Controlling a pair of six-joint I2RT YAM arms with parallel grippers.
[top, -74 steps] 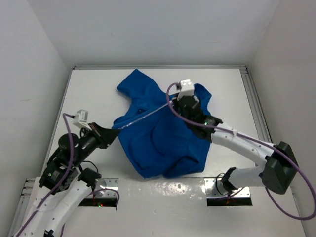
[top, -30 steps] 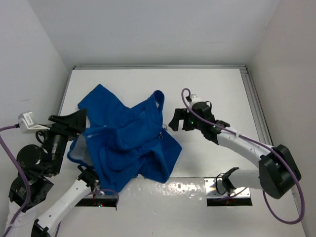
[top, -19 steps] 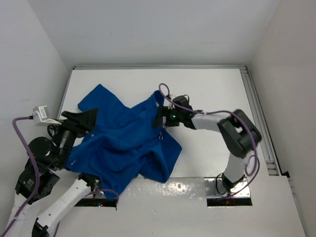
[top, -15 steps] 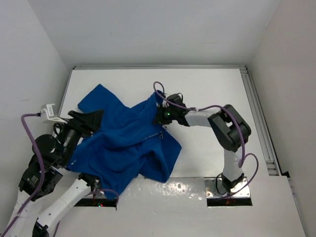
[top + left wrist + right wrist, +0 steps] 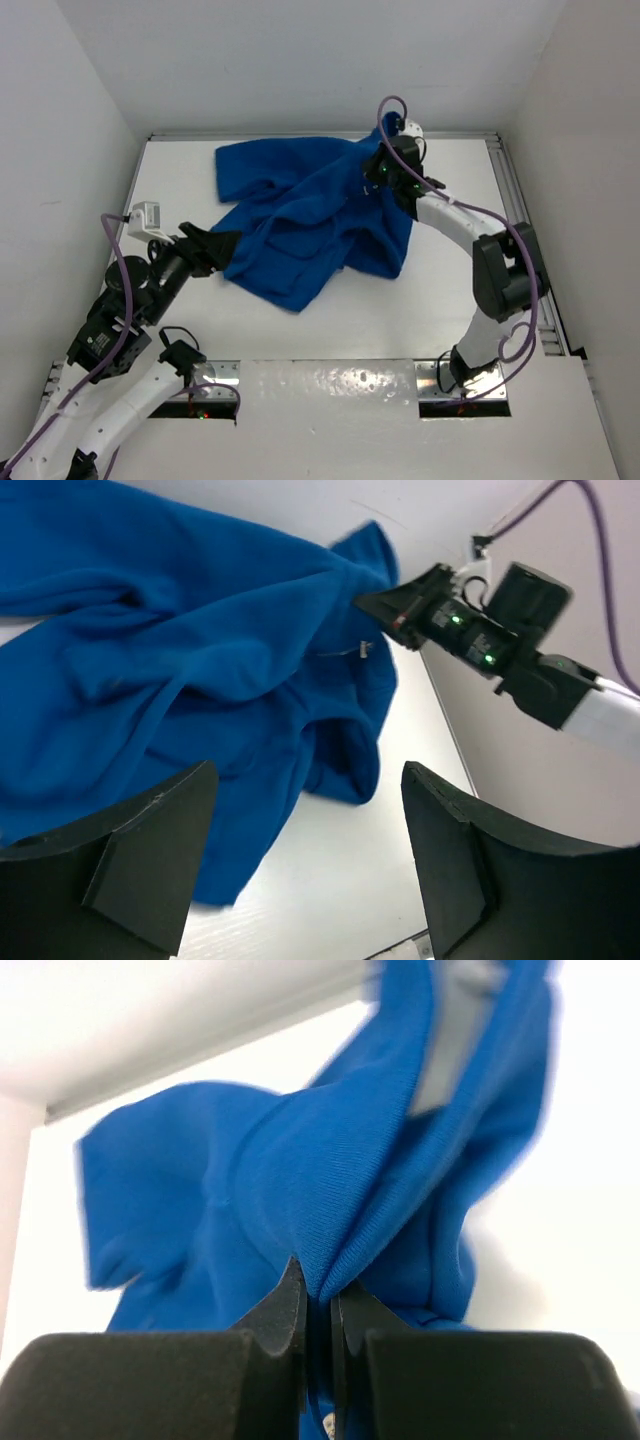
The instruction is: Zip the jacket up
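Now R arm is stretching far back, R gripper (image 5: 384, 172) pinching a blue fleece jacket (image 5: 300, 215) fold; L arm is held high, L gripper (image 5: 226, 246) gaping wide beside it.

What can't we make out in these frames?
- The zipper: only a small silver bit shows in the left wrist view. In the top view it is lost in folds of the jacket. Zipped or not is unclear.
- Which part of the jacket the right hand pinches: right wrist view, too close, cloth above blurred.
- Jacket's near edge: left wrist view, behind the left hand and cut off by the frame.
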